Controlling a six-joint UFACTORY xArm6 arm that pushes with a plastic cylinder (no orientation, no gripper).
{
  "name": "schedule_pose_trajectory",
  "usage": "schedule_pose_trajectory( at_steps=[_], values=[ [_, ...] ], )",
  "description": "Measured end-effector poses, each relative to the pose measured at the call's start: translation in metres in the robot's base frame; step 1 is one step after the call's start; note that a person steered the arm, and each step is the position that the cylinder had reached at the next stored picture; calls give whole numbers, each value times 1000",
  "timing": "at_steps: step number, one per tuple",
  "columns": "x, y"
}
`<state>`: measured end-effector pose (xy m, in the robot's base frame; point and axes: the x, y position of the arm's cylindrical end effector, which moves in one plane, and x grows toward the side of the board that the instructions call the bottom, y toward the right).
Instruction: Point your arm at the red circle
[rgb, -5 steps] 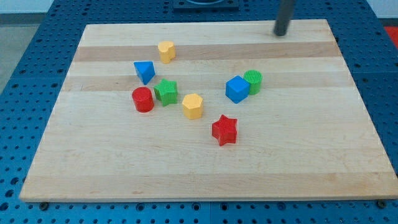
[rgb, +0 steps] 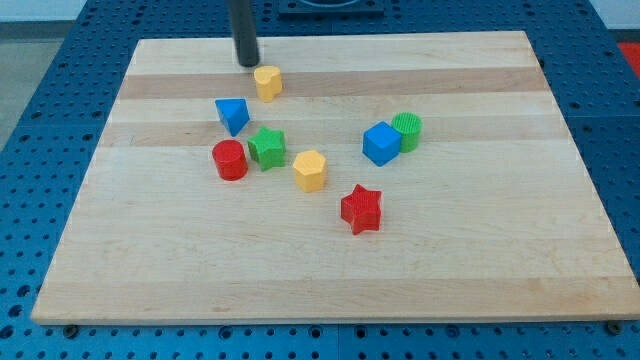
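The red circle (rgb: 229, 160) is a short red cylinder on the wooden board (rgb: 480, 260), left of centre. It is close to the green star (rgb: 267, 147) on its right. My tip (rgb: 247, 64) is near the board's top edge, well above the red circle and just left of a yellow block (rgb: 267, 82). The tip touches no block.
A blue triangular block (rgb: 232, 115) lies between the tip and the red circle. A yellow hexagon (rgb: 310, 170), a red star (rgb: 361, 209), a blue cube (rgb: 381, 143) and a green cylinder (rgb: 408, 131) lie toward the view's right.
My tip has moved far to the view's left along the board's top edge, from the top right to beside the yellow block. No block has moved.
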<state>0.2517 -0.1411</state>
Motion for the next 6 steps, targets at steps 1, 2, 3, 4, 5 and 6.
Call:
schedule_pose_trajectory(
  at_steps=[1, 2, 3, 4, 5, 6],
  values=[
    [24, -19],
    [41, -16],
    [44, 5],
    [45, 48],
    [57, 81],
    [70, 114]
  ],
)
